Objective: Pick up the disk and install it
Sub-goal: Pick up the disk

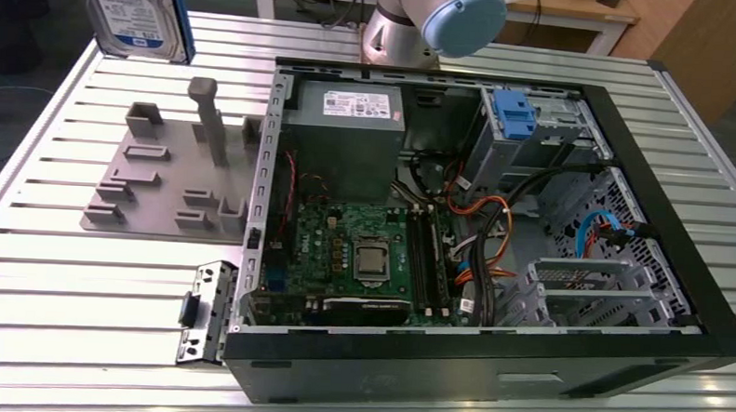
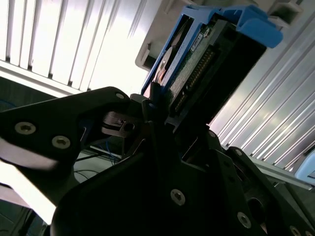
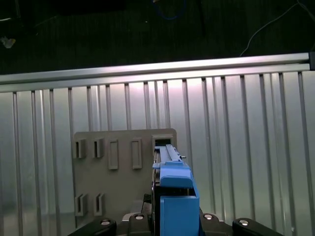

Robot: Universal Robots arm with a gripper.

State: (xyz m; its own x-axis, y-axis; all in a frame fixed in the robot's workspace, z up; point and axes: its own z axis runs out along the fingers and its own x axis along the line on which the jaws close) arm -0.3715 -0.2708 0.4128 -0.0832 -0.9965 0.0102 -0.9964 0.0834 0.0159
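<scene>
Disk [image 1: 134, 10]: silver drive in a blue bracket, standing on edge and aloft over the slatted table [image 1: 91, 296] at the exterior view's far left, above the grey fixture plate [image 1: 158, 183]. Gripper [image 2: 160, 105]: dark fingers clamped on one edge of the disk, blue bracket end pointing away from them in both wrist views. Computer case [image 1: 665, 228]: open, lying on the table just to the exterior view's right of the plate, its grey drive cage [image 1: 526, 143] well apart from the disk.

Disk [image 3: 174, 196] over rack [image 3: 123, 189] beside case [image 1: 460, 378]
</scene>
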